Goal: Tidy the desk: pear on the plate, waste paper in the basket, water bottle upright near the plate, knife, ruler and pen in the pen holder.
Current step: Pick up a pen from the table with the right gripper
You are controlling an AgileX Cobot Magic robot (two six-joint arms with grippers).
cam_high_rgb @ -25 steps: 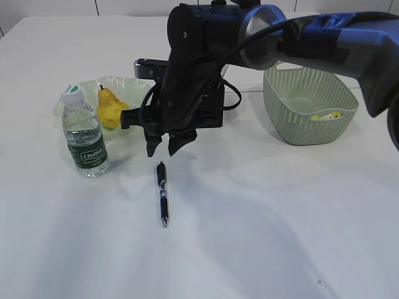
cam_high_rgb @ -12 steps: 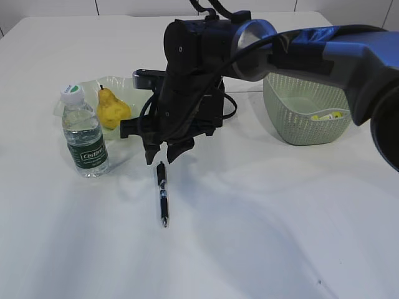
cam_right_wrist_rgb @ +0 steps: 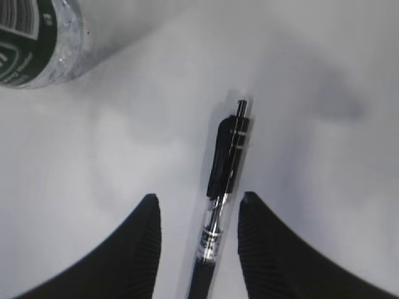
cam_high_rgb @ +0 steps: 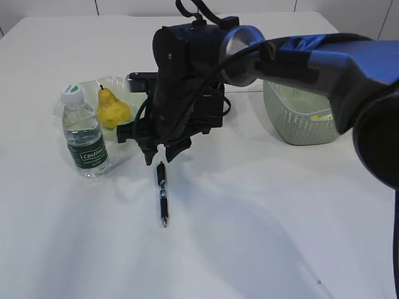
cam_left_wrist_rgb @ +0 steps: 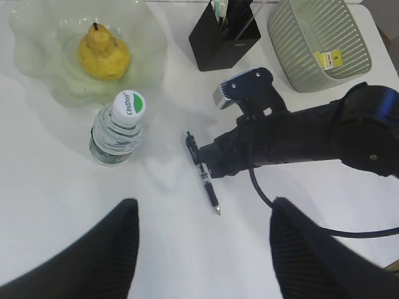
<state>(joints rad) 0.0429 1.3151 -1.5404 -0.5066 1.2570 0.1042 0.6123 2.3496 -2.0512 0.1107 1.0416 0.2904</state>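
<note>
Fingers (cam_right_wrist_rgb: 149, 243) of the right gripper (cam_right_wrist_rgb: 198, 240) stand apart, above the pen (cam_right_wrist_rgb: 218, 212) lying flat on the table (cam_high_rgb: 262, 205). Pen pickup looks underway; next, lower and close squarely on the barrel.

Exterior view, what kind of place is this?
Probably a staged desk in a robot lab: a bare white table holding a matte black square pen holder, a black click pen and a sage green perforated plastic basket, worked by a robot arm.
</note>
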